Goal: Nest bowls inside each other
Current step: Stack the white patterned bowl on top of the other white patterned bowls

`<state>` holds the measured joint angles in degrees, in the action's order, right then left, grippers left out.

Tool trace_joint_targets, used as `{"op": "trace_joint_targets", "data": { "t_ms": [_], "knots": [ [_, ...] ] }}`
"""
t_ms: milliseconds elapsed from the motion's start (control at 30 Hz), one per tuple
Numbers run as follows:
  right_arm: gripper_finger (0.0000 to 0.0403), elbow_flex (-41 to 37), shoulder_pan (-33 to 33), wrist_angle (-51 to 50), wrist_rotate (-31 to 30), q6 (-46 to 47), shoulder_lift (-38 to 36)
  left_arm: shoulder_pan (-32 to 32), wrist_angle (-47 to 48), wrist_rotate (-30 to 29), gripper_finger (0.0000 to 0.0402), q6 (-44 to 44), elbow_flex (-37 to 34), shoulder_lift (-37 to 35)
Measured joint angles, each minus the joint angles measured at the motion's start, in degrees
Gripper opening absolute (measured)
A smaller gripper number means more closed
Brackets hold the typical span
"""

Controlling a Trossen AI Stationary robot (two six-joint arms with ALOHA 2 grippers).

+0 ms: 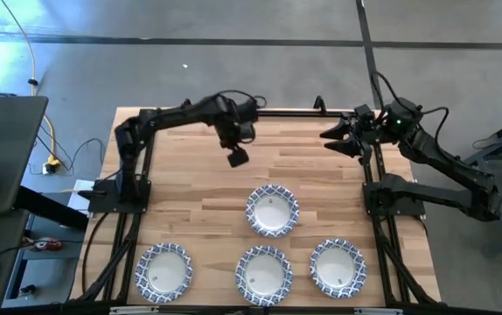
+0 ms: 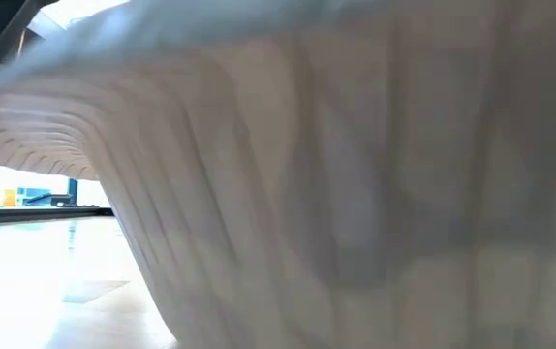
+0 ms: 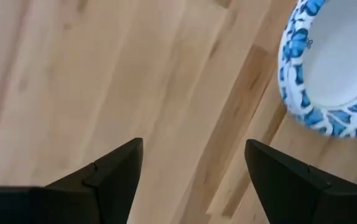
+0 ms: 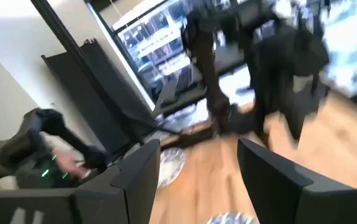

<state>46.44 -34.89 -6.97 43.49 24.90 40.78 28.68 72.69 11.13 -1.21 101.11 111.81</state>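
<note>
Four bowls (image 1: 273, 211) on table (image 1: 190, 188): one at centre, three in row nearer front edge; none nested yet. Left claw (image 1: 237, 156) open, empty, behind centre bowl. Right claw (image 1: 334, 140) open (idle, back edge). Bowls likely paper, light, bendable; pinch rim

table (image 1: 190, 188) | three bowls (image 1: 264, 270) front row | one bowl (image 1: 273, 210) behind
</note>
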Motion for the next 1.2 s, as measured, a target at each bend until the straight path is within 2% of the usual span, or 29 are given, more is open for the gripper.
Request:
{"op": "trace_joint_targets", "data": {
  "t_ms": [100,267,433,533,633,867,1000,1200],
  "knots": [
    [0.0206,0.00,0.08,-5.99,0.59,1.58,-0.41,1.43,5.53,-0.01,0.0269,2.06,-0.05,-3.18],
    [0.0206,0.00,1.12,-14.83,0.19,1.03,-1.10,2.35,6.29,2.38,0.0258,2.97,-0.03,-7.92],
    [0.0206,0.00,2.90,-23.90,-0.06,4.66,-1.12,2.50,6.38,4.15,0.0248,2.46,-0.03,-10.77],
    [0.0206,0.00,4.90,-32.63,-2.70,5.29,-1.12,2.32,7.71,4.87,0.0246,2.43,-0.03,-12.27],
    [0.0206,-0.01,7.63,-37.87,-5.87,5.91,-1.12,1.77,9.45,8.09,0.0246,3.19,-0.03,-13.32],
    [0.0206,-0.02,13.42,-36.91,-8.16,8.74,-1.12,-3.29,15.66,11.54,0.0246,8.17,-1.86,-15.66],
    [0.0206,-0.01,15.46,-36.81,-10.02,8.49,-1.12,-8.42,16.26,15.91,0.0245,9.55,-7.49,-19.02],
    [0.0206,-0.02,15.96,-32.89,-10.50,6.93,-1.12,-17.13,15.59,13.75,0.0245,7.50,-17.64,-23.29]
  ]
}}
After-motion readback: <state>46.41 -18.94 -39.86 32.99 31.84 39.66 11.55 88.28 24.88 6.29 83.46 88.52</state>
